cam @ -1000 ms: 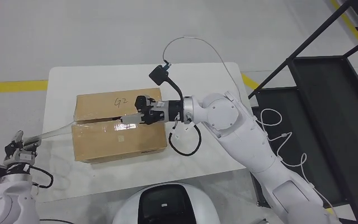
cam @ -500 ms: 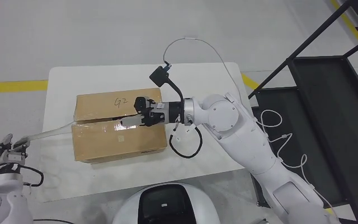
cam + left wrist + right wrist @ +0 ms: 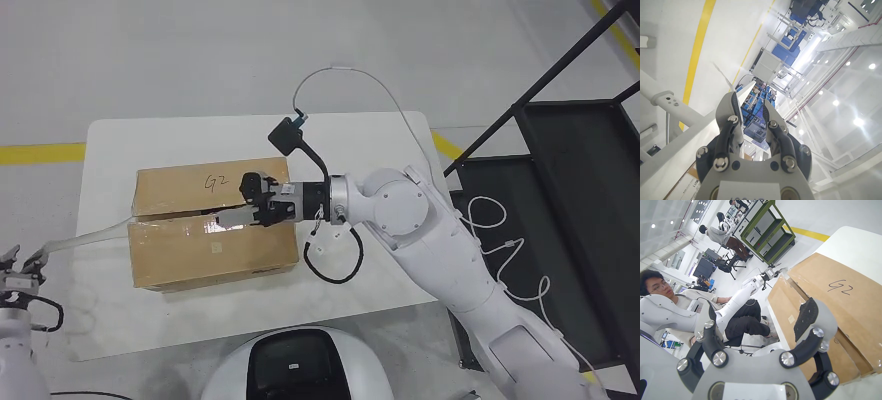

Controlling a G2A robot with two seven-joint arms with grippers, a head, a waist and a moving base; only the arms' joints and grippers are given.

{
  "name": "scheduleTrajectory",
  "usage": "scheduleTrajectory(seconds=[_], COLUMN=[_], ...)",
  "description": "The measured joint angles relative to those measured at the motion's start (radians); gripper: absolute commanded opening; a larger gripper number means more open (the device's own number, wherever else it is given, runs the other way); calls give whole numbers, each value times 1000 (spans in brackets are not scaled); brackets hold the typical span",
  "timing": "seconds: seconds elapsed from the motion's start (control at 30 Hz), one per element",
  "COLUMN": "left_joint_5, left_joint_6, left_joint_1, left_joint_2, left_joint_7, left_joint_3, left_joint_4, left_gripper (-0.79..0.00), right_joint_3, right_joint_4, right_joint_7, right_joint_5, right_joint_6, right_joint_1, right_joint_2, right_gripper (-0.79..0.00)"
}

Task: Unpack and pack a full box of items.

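At the far left, off the desk's edge, the left gripper (image 3: 20, 272) has its two fingers (image 3: 736, 106) parted by a narrow gap, and a pale, thin strip of tape (image 3: 85, 237) lies against one ribbed pad rather than being pinched between both. The strip runs in a long, shallow line from that gripper back to the left end of a brown cardboard box (image 3: 200, 250), where it joins the central seam. Compared with a second ago, the gripper sits farther left and nearer the robot, with a longer strip peeled out. The box has not shifted. Rectangular and matte, with glossy tape along its flaps and a hand-drawn mark on the far flap, it lies flat on the left half of the smooth white desk (image 3: 380, 150), its long axis and seam pointing left to right. Over the seam near the box's middle, the right gripper (image 3: 759, 306) is where it was, its fingers spread wide and holding nothing, one studded black pad (image 3: 806, 315) low over the cardboard.
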Motion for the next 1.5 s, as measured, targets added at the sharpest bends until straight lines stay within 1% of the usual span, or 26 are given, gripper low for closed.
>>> scheduleTrajectory(seconds=[0.1, 0.23, 0.33, 0.37, 0.43, 0.63, 0.73, 0.83, 0.93, 0.97, 1.0, 1.03, 1.07, 1.3, 1.4, 1.5], left_joint_5=[-27, -87, -90, -85, -62, -5, 2, 15, 30, 32, 35, 39, 41, 53, 79, 77], left_joint_6=[37, 133, 184, 190, 187, 182, 185, 167, 166, 171, 173, 174, 173, 161, 119, 56], left_joint_1=[-12, -38, -57, -61, -72, -109, -134, -160, -179, -185, -191, -197, -202, -228, -218, -199], left_joint_2=[5, 14, 24, 27, 35, 55, 63, 73, 82, 85, 88, 91, 94, 110, 116, 118], left_joint_7=[-4, -24, -50, -62, -89, -152, -152, -151, -162, -167, -172, -177, -181, -188, -190, -194], left_joint_3=[-17, -36, -42, -41, -39, -26, -27, -32, -31, -31, -31, -31, -32, -32, -31, -41], left_joint_4=[21, 64, 90, 98, 118, 175, 213, 246, 282, 294, 305, 317, 326, 372, 362, 325], left_gripper=[-548, -554, -536, -514, -499, -483, -486, -486, -536, -566, -628, -717, -785, -785, -785, -785], right_joint_3=[-4, -10, -12, -12, -12, -9, -5, -4, -1, 0, 2, 3, 4, 4, 2, -1], right_joint_4=[-2, -2, -2, -3, -4, -10, -16, -19, -21, -23, -25, -27, -29, -31, -28, -25], right_joint_7=[-4, -4, -5, -6, -5, -7, -9, -11, -12, -13, -13, -14, -14, -17, -17, -17], right_joint_5=[-1, -3, -4, -4, -6, -10, -11, -14, -16, -16, -16, -16, -17, -18, -17, -15], right_joint_6=[4, 9, 11, 12, 13, 17, 20, 21, 24, 25, 25, 26, 27, 26, 24, 19], right_joint_1=[3, 8, 11, 12, 13, 9, 4, 2, 1, 1, 0, -2, -3, -8, -6, -4], right_joint_2=[-1, -2, -2, -2, -2, 0, 1, 2, 3, 3, 3, 4, 4, 6, 5, 5], right_gripper=[0, 0, 0, 0, 0, 0, 0, 0, 0, 0, 0, 0, 0, 0, 0, 0])
